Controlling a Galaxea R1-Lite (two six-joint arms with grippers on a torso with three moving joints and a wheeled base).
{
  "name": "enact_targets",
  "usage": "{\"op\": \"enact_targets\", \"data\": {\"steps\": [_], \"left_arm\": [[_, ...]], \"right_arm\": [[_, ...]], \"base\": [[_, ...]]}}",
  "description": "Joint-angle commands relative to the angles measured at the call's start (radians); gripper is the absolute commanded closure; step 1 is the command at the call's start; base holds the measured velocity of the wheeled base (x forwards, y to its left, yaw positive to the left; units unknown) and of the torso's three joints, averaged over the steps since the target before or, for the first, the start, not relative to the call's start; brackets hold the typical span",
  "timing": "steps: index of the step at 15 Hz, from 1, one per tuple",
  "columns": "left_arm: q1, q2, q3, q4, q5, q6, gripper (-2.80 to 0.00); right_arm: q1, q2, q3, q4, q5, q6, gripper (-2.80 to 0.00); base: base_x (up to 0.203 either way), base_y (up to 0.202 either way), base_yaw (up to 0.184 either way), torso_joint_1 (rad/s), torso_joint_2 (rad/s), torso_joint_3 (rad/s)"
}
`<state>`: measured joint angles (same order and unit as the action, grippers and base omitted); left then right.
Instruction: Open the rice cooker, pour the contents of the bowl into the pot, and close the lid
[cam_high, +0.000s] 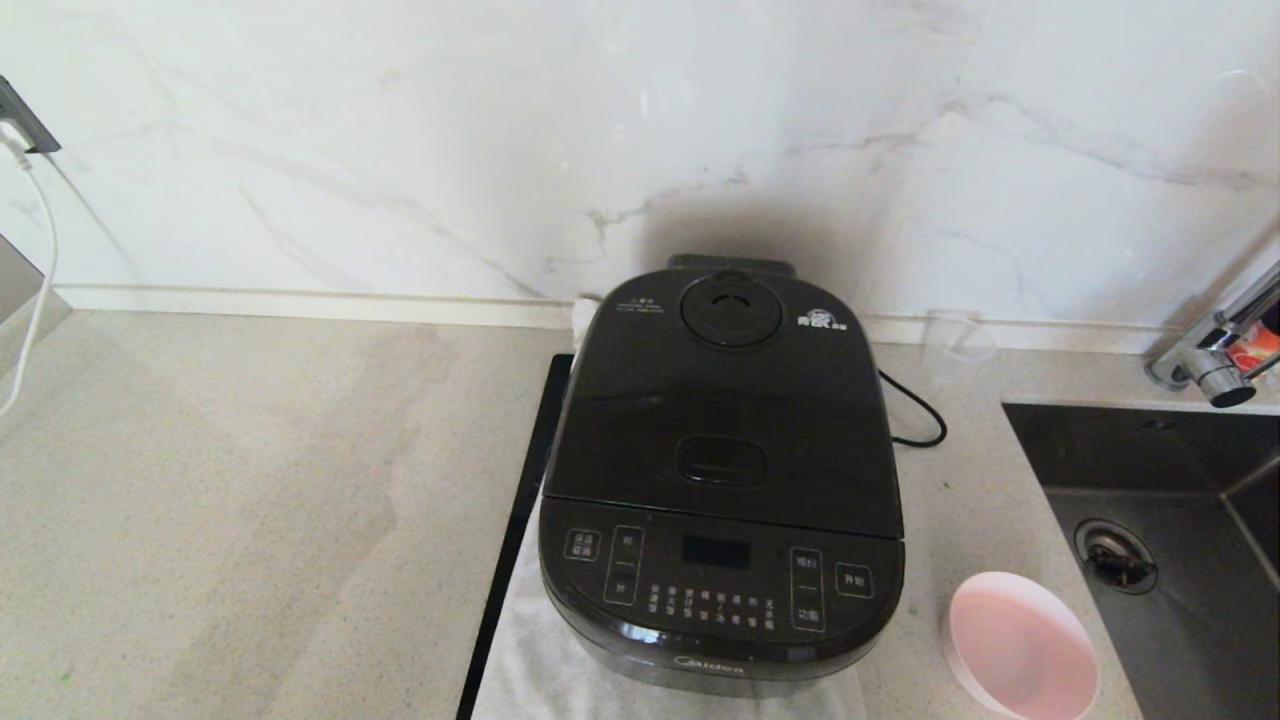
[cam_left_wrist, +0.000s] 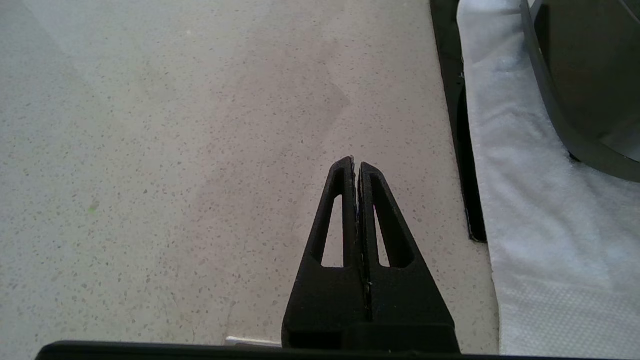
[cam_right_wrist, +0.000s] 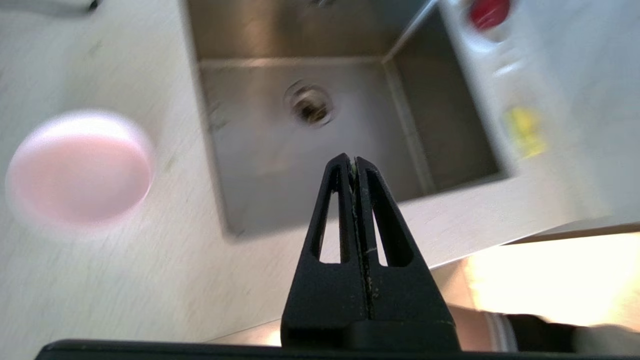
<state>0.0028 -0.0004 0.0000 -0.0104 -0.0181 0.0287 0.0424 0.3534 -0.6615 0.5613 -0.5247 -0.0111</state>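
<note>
The black rice cooker (cam_high: 722, 480) stands mid-counter on a white cloth, its lid (cam_high: 725, 390) down, so the pot is hidden. The pale pink bowl (cam_high: 1020, 645) sits on the counter to the cooker's right, near the front edge; its inside looks plain pink with no contents showing. It also appears in the right wrist view as the bowl (cam_right_wrist: 80, 167). My right gripper (cam_right_wrist: 354, 159) is shut with nothing held, hanging over the sink, apart from the bowl. My left gripper (cam_left_wrist: 356, 162) is shut and empty above bare counter, left of the cooker (cam_left_wrist: 585, 80). Neither arm shows in the head view.
A steel sink (cam_high: 1160, 500) with a drain lies right of the bowl, a tap (cam_high: 1225, 350) behind it. A clear cup (cam_high: 958, 340) stands by the wall behind the cooker's right side. A black cord (cam_high: 915, 415) trails there. A white cloth (cam_left_wrist: 530, 200) and black mat edge (cam_high: 520, 520) lie under the cooker.
</note>
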Motion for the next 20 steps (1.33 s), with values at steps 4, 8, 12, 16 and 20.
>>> {"op": "enact_targets", "data": {"steps": [4,8,12,16,20], "left_arm": [[0.000,0.000,0.009,0.000,0.001,0.000,0.00],[0.000,0.000,0.009,0.000,0.000,0.000,0.00],[0.000,0.000,0.009,0.000,0.001,0.000,0.00],[0.000,0.000,0.009,0.000,0.000,-0.001,0.00],[0.000,0.000,0.009,0.000,0.000,0.000,0.00]], "right_arm": [[-0.048,-0.351,0.373,-0.038,0.290,0.009,0.00],[-0.048,-0.352,0.527,-0.220,0.559,-0.042,0.00],[-0.048,-0.352,0.626,-0.488,0.562,-0.101,0.00],[-0.047,-0.349,0.661,-0.554,0.559,-0.079,0.00],[-0.047,-0.349,0.660,-0.552,0.558,-0.078,0.00]], "base": [[0.000,0.000,0.000,0.000,0.00,0.000],[0.000,0.000,0.000,0.000,0.00,0.000],[0.000,0.000,0.000,0.000,0.00,0.000],[0.000,0.000,0.000,0.000,0.00,0.000],[0.000,0.000,0.000,0.000,0.00,0.000]]}}
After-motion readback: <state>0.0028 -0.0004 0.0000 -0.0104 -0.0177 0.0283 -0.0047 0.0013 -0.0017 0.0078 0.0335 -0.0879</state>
